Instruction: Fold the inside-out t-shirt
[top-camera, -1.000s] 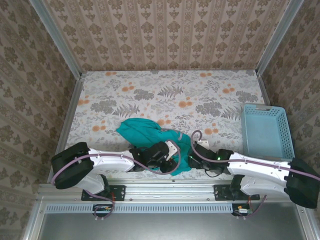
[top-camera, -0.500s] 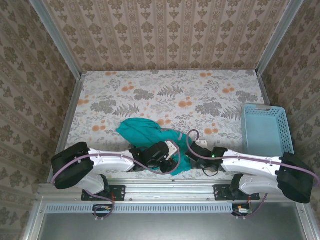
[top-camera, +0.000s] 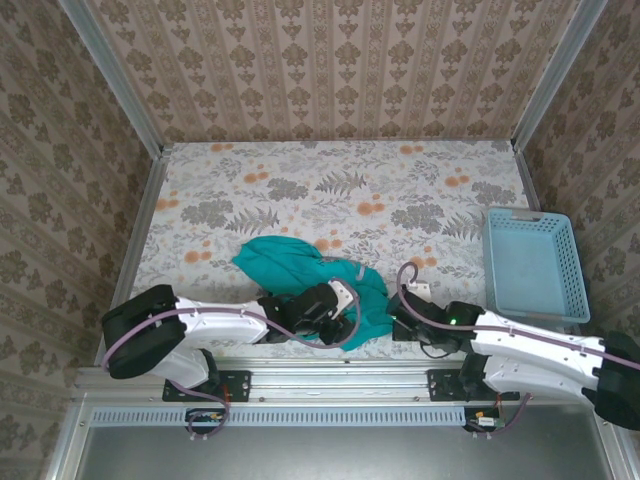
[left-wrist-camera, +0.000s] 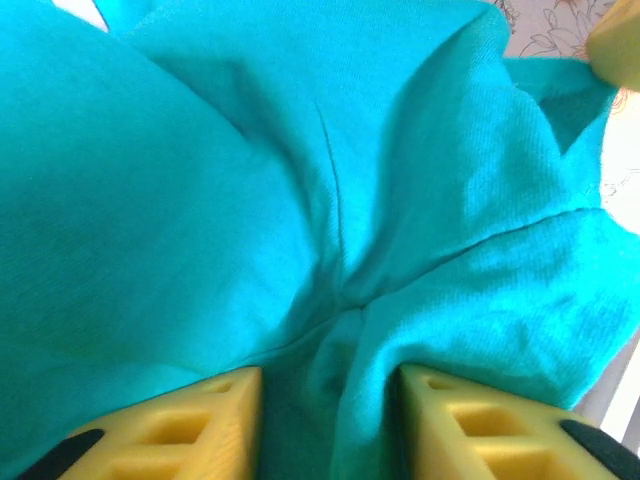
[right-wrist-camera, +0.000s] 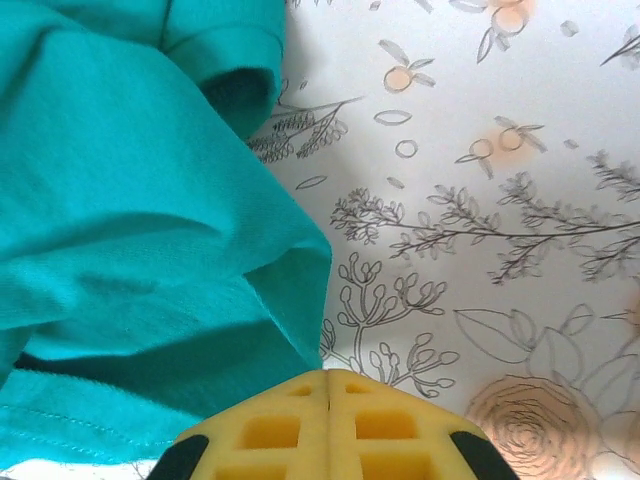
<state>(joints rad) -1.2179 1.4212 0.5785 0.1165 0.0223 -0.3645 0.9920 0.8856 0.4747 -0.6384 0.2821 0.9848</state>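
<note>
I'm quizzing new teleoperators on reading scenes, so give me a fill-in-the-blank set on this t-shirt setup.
The light-blue basket stands on the ___ side of the table.
The left gripper has the t-shirt bunched ___ its fingers.
The right gripper is ___.
Missing words: right; between; shut.

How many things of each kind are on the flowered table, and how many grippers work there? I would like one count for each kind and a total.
t-shirt, teal: 1
basket, light blue: 1
grippers: 2, the left gripper and the right gripper
Total: 4
</note>
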